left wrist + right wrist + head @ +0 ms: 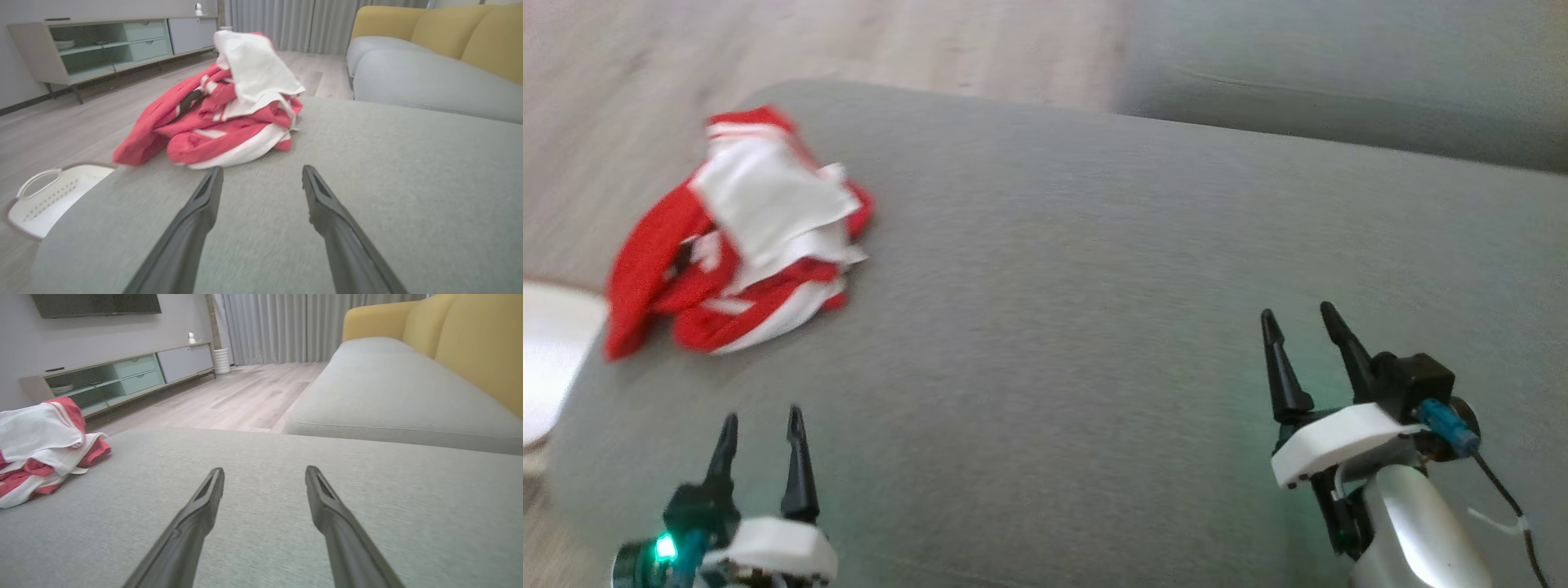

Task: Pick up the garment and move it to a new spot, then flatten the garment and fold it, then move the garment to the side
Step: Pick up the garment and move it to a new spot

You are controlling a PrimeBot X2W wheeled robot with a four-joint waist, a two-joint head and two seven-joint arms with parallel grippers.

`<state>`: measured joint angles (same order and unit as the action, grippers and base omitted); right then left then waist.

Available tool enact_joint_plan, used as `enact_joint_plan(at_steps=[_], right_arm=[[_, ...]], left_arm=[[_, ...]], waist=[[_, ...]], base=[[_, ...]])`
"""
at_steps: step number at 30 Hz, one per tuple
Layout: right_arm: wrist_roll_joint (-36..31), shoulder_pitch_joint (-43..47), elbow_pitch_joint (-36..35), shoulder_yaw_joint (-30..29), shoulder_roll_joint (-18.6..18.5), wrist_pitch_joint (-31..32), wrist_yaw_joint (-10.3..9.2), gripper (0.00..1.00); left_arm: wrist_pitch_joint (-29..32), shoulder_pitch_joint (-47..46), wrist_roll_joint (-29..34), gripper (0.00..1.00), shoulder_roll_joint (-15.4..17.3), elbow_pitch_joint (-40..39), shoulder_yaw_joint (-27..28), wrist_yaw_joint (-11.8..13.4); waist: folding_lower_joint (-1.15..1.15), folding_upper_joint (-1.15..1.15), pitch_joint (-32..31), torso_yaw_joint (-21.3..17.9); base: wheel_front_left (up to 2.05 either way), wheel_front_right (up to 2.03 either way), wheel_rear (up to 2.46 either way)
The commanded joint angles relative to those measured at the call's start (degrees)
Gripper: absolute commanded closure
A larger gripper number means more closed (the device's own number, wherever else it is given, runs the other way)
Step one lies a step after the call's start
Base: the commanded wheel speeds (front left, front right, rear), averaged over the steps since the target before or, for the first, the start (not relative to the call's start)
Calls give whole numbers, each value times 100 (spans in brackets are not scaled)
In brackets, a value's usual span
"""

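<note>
A crumpled red and white garment (739, 237) lies in a heap at the far left of the grey cushion (1078, 286). In the left wrist view the garment (229, 110) sits just beyond my fingertips, slightly left of centre. My left gripper (761, 423) is open at the lower left, a short way in front of the heap, with nothing between its fingers. At the lower right my right gripper (1298, 317) stands open over bare cushion, far from the garment (39, 445), which shows at the left edge of the right wrist view.
A white laundry basket (53, 196) stands on the wooden floor left of the cushion; its rim (547, 359) shows at the head view's left edge. A grey and yellow sofa (408, 375) lies beyond the cushion to the right. A low cabinet (102, 45) stands by the wall.
</note>
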<state>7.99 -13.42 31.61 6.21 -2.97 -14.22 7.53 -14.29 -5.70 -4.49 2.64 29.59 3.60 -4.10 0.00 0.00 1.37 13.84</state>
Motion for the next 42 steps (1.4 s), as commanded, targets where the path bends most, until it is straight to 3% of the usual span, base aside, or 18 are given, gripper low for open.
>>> enact_joint_plan(at_steps=[1,8,17,23,29,38,42], right_arm=[[62,-125,-147,188,9,-78,-4,0],[125,-163,-97,296,9,-78,-4,0],[79,-214,-64,296,9,-78,-4,0],[-30,-310,-46,309,9,-78,-4,0],[-200,-497,-58,341,6,-78,-4,0],[-345,-834,-168,401,-79,-78,-4,0],[-370,-951,-191,384,-147,-78,-4,0]], left_arm=[[-71,-32,-6,0,35,-163,186,-20],[-71,113,11,0,38,-314,379,-42],[-71,-17,-6,0,84,-821,726,-113],[-71,-582,72,0,519,-892,741,-228],[-71,-1773,-301,0,1086,-169,557,-324],[-16,-3559,-1153,0,2244,1245,-687,-337],[284,-4019,-1899,0,2400,1623,-1356,-337]], waist=[[0,0,-8,604],[0,0,100,1161],[0,0,283,1224],[0,0,481,1049],[0,0,867,677],[0,0,1568,22],[0,0,1865,-190]], base=[[0,0,0],[0,0,0],[0,0,0],[0,0,0],[0,0,0],[0,0,0],[0,0,0]])
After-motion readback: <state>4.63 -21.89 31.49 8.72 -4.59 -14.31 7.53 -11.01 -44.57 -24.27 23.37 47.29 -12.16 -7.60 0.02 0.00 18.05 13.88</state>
